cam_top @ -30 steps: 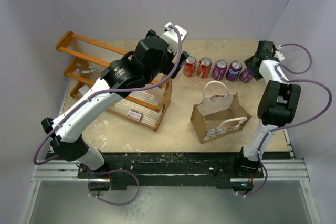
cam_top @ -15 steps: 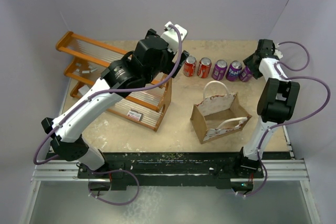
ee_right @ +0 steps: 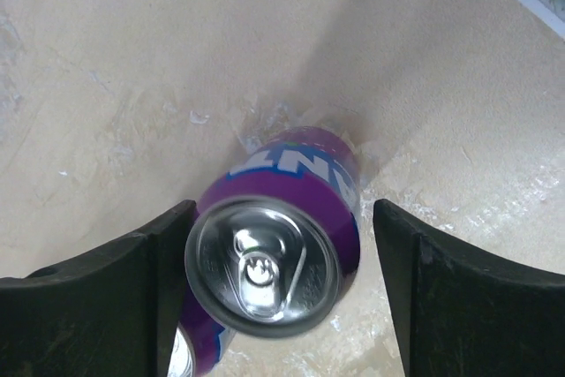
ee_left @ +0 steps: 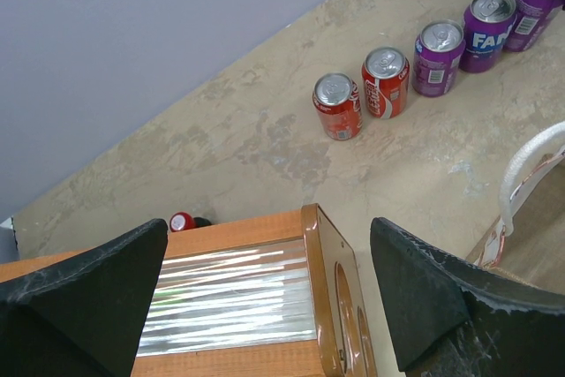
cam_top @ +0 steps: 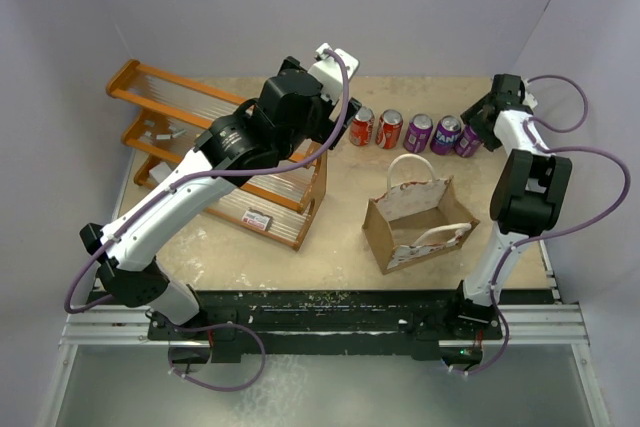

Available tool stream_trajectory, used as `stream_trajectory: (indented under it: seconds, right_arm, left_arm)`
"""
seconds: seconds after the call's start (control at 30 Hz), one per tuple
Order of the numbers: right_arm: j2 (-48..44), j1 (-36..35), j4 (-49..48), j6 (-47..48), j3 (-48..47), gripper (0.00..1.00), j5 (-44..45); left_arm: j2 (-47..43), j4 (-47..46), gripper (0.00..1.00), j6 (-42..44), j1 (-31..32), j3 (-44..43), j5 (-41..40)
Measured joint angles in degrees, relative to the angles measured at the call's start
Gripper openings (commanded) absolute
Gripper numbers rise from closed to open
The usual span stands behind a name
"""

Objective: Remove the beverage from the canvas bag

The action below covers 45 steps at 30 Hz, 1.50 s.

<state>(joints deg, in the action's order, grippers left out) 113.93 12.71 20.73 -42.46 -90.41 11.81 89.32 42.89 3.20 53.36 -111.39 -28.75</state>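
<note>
The canvas bag (cam_top: 418, 212) stands upright mid-table with its white handles up; no can shows inside it from above. Its handle also shows in the left wrist view (ee_left: 530, 174). Several cans stand in a row behind it: two red (cam_top: 361, 127), then purple ones. My right gripper (ee_right: 282, 253) is open, straddling the rightmost purple can (ee_right: 274, 253), which stands on the table. The left finger is close against the can and the right finger stands apart from it. My left gripper (ee_left: 269, 262) is open and empty above the wooden rack (ee_left: 265, 306).
The wooden rack (cam_top: 215, 152) with clear shelves fills the left of the table. A small red-capped thing (ee_left: 182, 221) lies behind it. Grey walls close in the back and sides. The right table edge is close to the right arm (cam_top: 525, 187).
My right wrist has shifted slightly at the end of the can row; the purple can stays on the table. The left arm has barely moved.
</note>
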Motion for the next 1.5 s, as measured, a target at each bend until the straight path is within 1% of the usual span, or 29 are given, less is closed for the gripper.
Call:
stream_trajectory:
  seconds: [0.17, 0.3, 0.47, 0.77, 0.87, 1.0, 1.07, 1.1, 1.2, 1.33, 1.4, 1.5]
  right_arm:
    - [-2.25, -0.02, 0.76, 4.02, -0.22, 0.9, -0.37]
    - [-4.7, 0.0, 1.9, 8.26, -0.48, 0.93, -0.39]
    - [-11.34, 0.0, 1.6, 13.81, 4.66, 1.0, -0.37]
    - [-24.94, 0.0, -0.2, 20.94, 14.73, 1.0, -1.18]
    - [-27.61, 0.0, -0.09, 22.51, 14.86, 1.0, -2.95]
    - [-28.04, -1.07, 0.61, 23.5, 12.09, 1.0, -8.83]
    - [-27.93, -4.0, 2.29, 24.17, 9.99, 1.0, -9.42]
    - [-27.74, -6.67, 3.78, 24.79, 8.28, 1.0, -9.16]
    - [-26.93, -17.42, 7.32, 26.23, 1.4, 1.0, -8.13]
    - [-27.87, -30.16, 10.88, 26.64, -5.44, 1.0, -8.48]
    - [-29.73, -33.48, 12.98, 26.62, -7.02, 1.0, -9.27]
    - [-35.15, -34.49, 16.37, 26.51, -7.39, 1.0, -10.08]
  left_arm:
    - [0.0, 0.02, 0.99, -0.74, 0.0, 0.0, 0.9]
    - [0.02, 0.15, 0.99, -1.84, 0.0, -0.02, 2.38]
    - [0.57, 1.18, 0.99, -4.0, 0.0, -1.07, 4.57]
    - [4.66, 2.78, 0.99, -8.81, 0.0, -4.61, 9.2]
    - [6.54, 3.17, 0.99, -10.27, -0.02, -5.77, 10.56]
    - [7.96, 3.93, 0.99, -12.31, -0.09, -6.14, 11.74]
    - [8.31, 4.28, 0.99, -13.66, -0.2, -6.14, 12.26]
    - [8.33, 4.35, 0.99, -13.81, -0.31, -6.14, 12.33]
    - [8.37, 4.31, 0.99, -15.45, -1.14, -6.14, 12.96]
    - [8.09, 4.28, 0.99, -17.64, -3.5, -5.73, 13.2]
    - [6.93, 4.11, 0.99, -18.78, -5.22, -4.37, 13.18]
    - [3.56, 4.46, 0.99, -20.06, -7.76, -2.05, 12.44]
